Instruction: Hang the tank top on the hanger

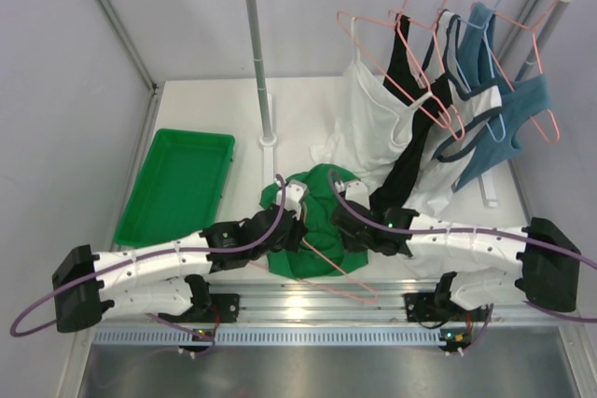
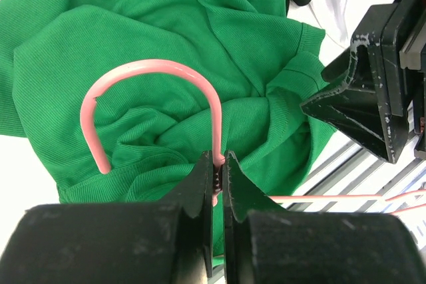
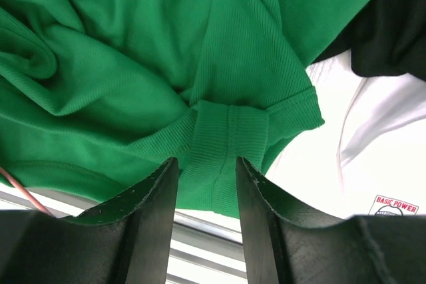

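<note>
Tank top (image 1: 322, 184) crumpled on white table (image 1: 308, 109).

Seen from overhead, the left arm (image 1: 159, 263) lies low, stretched from its base at 8 o'clock toward 2 o'clock. The left gripper (image 2: 219, 157) is pinched tight on the stem of the hanger (image 2: 152, 64) hook. The right arm (image 1: 466, 240) reaches just as low from 4 o'clock toward 10 o'clock. The right gripper (image 3: 206, 161) has its two fingers (image 3: 143, 211) parted, with a clear gap between them. The two grippers sit near each other, tips facing.
</note>
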